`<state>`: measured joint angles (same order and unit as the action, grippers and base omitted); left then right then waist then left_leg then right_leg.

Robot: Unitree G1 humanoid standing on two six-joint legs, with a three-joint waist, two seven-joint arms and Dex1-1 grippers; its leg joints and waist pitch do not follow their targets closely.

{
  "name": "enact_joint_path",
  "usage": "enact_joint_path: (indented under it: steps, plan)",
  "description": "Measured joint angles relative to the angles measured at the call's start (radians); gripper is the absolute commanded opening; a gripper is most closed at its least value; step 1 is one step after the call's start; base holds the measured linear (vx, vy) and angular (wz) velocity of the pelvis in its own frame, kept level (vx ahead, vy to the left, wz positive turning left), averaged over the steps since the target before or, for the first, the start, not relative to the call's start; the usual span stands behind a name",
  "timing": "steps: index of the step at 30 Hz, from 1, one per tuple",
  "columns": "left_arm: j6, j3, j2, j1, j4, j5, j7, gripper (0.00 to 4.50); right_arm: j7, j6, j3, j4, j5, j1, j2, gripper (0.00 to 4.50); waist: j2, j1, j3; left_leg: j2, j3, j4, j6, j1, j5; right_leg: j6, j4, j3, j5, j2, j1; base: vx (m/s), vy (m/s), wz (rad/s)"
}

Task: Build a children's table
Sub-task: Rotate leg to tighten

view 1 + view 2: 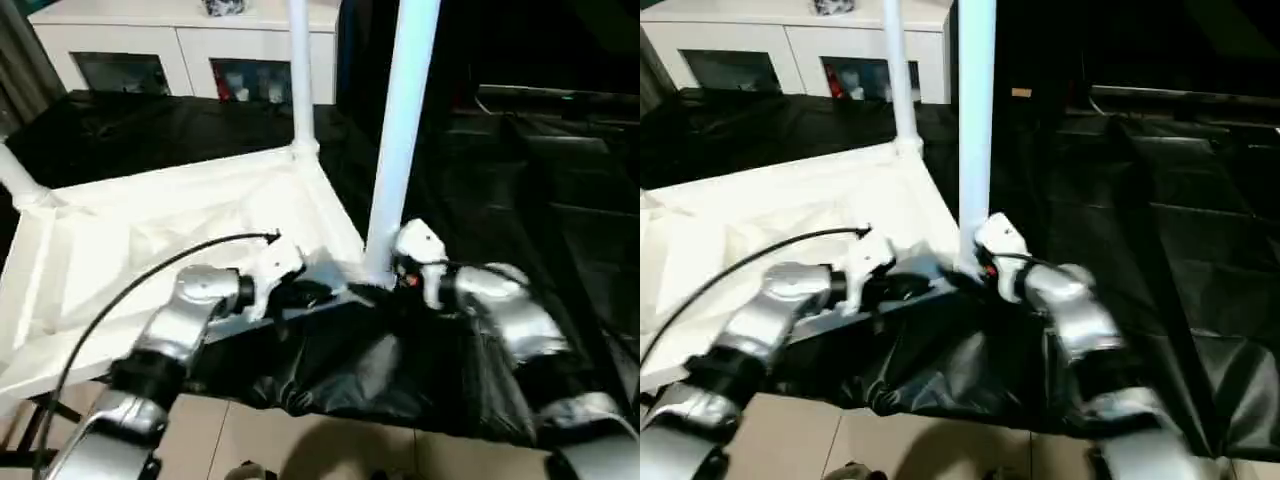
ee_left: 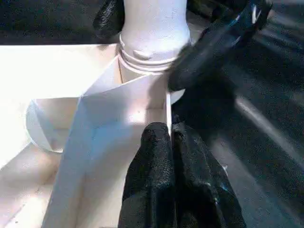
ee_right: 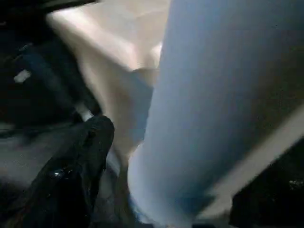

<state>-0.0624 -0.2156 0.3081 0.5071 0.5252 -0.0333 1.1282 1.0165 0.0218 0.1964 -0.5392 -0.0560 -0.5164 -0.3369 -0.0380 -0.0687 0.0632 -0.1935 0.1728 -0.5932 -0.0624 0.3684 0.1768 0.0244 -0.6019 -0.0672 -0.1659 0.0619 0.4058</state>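
Left end effector (image 2: 164,142) pinched shut on the tabletop (image 1: 150,230) rim; right end effector (image 1: 385,275) spread wide around the leg (image 1: 400,130).

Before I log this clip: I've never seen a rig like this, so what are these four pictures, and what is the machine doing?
It is a humanoid robot with two silver arms, each ending in a black two-fingered pincer. The two wide pictures come from cameras on its head, looking down over its forearms. The two close-ups come from cameras on its wrists.

On a black-covered surface lies a white tabletop, upside down, ribs showing. Three white legs stand in its corner sockets: a near leg, a far leg, and a third leg at the left edge. A white cabinet stands behind.

The left pincer is shut and rests at the tabletop's rim by the near leg. The right pincer is open at that leg's base; no grip shows.
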Motion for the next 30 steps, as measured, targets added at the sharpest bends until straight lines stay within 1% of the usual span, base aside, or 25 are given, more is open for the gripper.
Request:
enact_joint_path:
  steps: [5,7,9,12,14,15,16,18,22,26,29,30]
  plan:
    - [-0.009,0.0,0.043,-0.028,-0.036,-0.033,0.095,0.0,0.155,0.024,0.027,0.052,-0.033,0.009,-0.054,3.82,0.0,-0.013,0.0,-0.001,0.0,0.0,0.0,0.0,0.0,0.0,0.0,0.0,0.0,-0.001,0.0,0.0,0.0,0.0]
    - [-0.018,0.0,0.057,-0.032,-0.042,-0.048,0.124,0.0,0.193,0.033,0.03,0.059,-0.044,0.009,-0.059,3.57,0.001,-0.018,0.0,-0.001,0.0,0.0,0.0,0.0,0.0,0.0,-0.001,0.0,0.0,-0.001,0.0,0.0,0.0,0.0]
    - [-0.027,0.0,0.067,-0.037,-0.053,-0.052,0.144,0.0,0.208,0.041,0.03,0.061,-0.057,0.01,-0.061,3.46,0.001,-0.019,0.001,-0.001,0.0,-0.001,0.0,0.0,0.0,0.0,-0.001,0.0,0.0,-0.001,0.0,0.0,0.0,0.0]
    - [-0.04,0.0,0.076,-0.044,-0.071,-0.058,0.16,0.0,0.229,0.052,0.034,0.069,-0.068,0.012,-0.068,3.13,0.002,-0.022,0.001,-0.001,0.0,-0.001,0.0,0.0,0.0,0.0,0.0,0.0,0.0,-0.001,0.0,0.0,0.0,0.0]
    - [-0.04,0.0,0.078,-0.047,-0.072,-0.058,0.167,0.0,0.23,0.056,0.037,0.069,-0.068,0.012,-0.068,3.08,0.002,-0.022,0.001,-0.001,0.0,-0.001,0.0,0.0,0.0,0.0,0.0,0.0,0.0,-0.001,0.0,0.0,0.0,0.0]
    - [-0.04,0.0,0.078,-0.048,-0.072,-0.058,0.167,0.0,0.23,0.057,0.038,0.069,-0.068,0.012,-0.068,2.88,0.003,-0.022,0.001,-0.001,0.0,-0.001,0.0,0.0,0.0,0.0,0.0,0.0,0.0,-0.001,0.0,0.0,0.0,0.0]
    - [-0.04,0.0,0.078,-0.049,-0.072,-0.058,0.167,0.0,0.23,0.058,0.038,0.069,-0.068,0.012,-0.067,2.88,0.003,-0.022,0.001,-0.001,0.0,-0.001,0.0,0.0,0.0,0.0,0.0,0.0,0.0,-0.001,0.0,0.0,0.0,0.0]
    - [-0.04,0.0,0.081,-0.058,-0.085,-0.059,0.167,0.0,0.235,0.064,0.038,0.072,-0.068,0.013,-0.066,2.71,0.003,-0.022,0.001,-0.001,0.0,-0.001,0.0,0.0,0.0,0.0,0.0,0.0,0.0,-0.001,0.0,0.0,0.0,0.0]
    - [-0.041,0.0,0.085,-0.067,-0.098,-0.059,0.169,0.0,0.236,0.069,0.041,0.089,-0.068,0.024,-0.066,2.64,0.003,-0.022,0.002,-0.001,0.0,-0.001,0.0,0.0,0.0,0.0,0.0,0.0,0.0,-0.001,0.0,0.0,0.0,0.0]
    - [-0.04,0.0,0.066,-0.066,-0.095,-0.047,0.122,0.0,0.181,0.079,0.033,0.093,-0.058,0.033,-0.041,2.59,0.003,-0.021,0.002,-0.001,0.0,-0.001,0.0,0.0,0.0,0.0,0.0,0.0,0.0,-0.001,0.0,0.0,0.0,0.0]
    - [-0.033,0.002,0.035,-0.051,-0.065,-0.024,0.039,0.0,0.076,0.094,0.01,0.082,-0.031,0.035,-0.012,2.58,0.002,-0.02,0.001,-0.001,0.0,-0.001,-0.001,-0.001,0.0,0.0,0.0,0.0,0.0,-0.001,-0.001,0.0,0.0,0.0]
    - [-0.03,0.009,0.009,-0.034,-0.037,-0.004,-0.02,0.0,-0.013,0.097,-0.012,0.06,-0.012,0.028,0.023,2.58,0.002,-0.018,0.0,-0.001,0.0,-0.002,-0.001,-0.003,0.0,-0.001,0.0,0.0,0.0,-0.001,-0.002,0.0,0.0,0.0]
